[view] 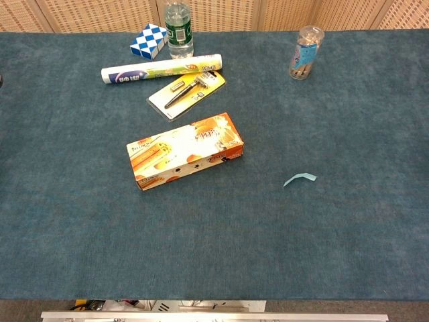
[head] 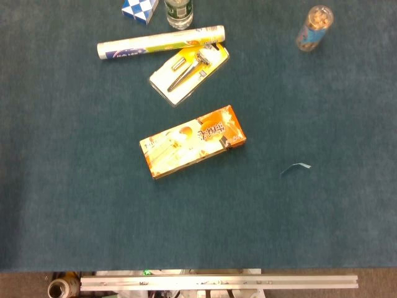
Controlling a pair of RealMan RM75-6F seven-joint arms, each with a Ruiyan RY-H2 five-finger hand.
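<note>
Neither hand shows in the head view or the chest view. An orange and white carton (head: 193,141) (view: 186,151) lies flat near the middle of the dark teal table cover (head: 80,205) (view: 348,241). Behind it lies a razor in a yellow-backed blister pack (head: 189,69) (view: 187,90). A long white and yellow roll (head: 160,43) (view: 161,68) lies across the back, touching the pack's far end.
A blue and white checkered box (head: 139,10) (view: 150,40) and a clear bottle with a green label (head: 179,13) (view: 178,29) stand at the back left. A clear jar (head: 314,27) (view: 305,53) stands back right. A small blue paper scrap (head: 296,167) (view: 299,179) lies right of the carton.
</note>
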